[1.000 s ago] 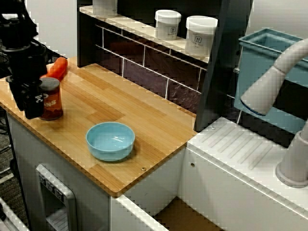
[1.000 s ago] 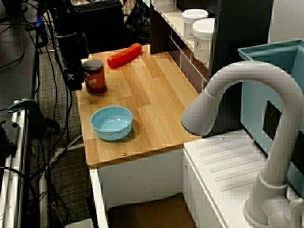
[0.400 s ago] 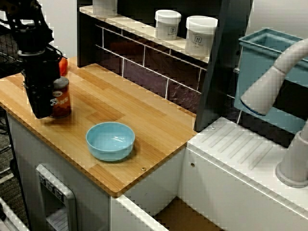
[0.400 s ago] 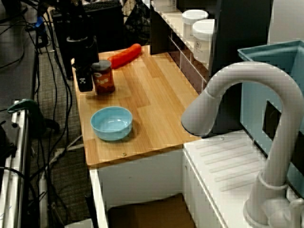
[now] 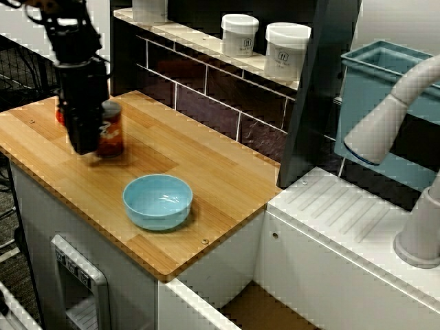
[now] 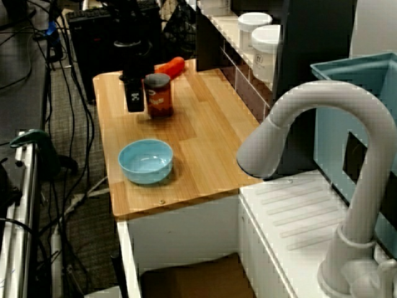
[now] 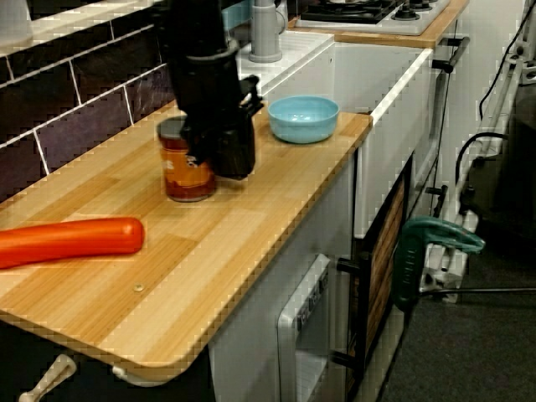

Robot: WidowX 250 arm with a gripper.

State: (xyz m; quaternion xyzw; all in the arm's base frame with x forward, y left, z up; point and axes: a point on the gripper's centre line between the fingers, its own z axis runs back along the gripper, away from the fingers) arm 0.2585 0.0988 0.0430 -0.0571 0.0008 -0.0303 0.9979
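In the view from the counter's end, nearest you lies the orange carrot (image 7: pixel 67 241) on the wooden counter (image 7: pixel 209 251). Just past it the can (image 7: pixel 186 174) stands upright mid-counter: a short cylinder with a rust-red label, pale print and a dark rim on top. The black gripper (image 7: pixel 222 155) sits against its side, one finger across the front; you cannot tell whether the claw is clamped on it. Farther along, well apart, sits the light blue bowl (image 7: pixel 303 117).
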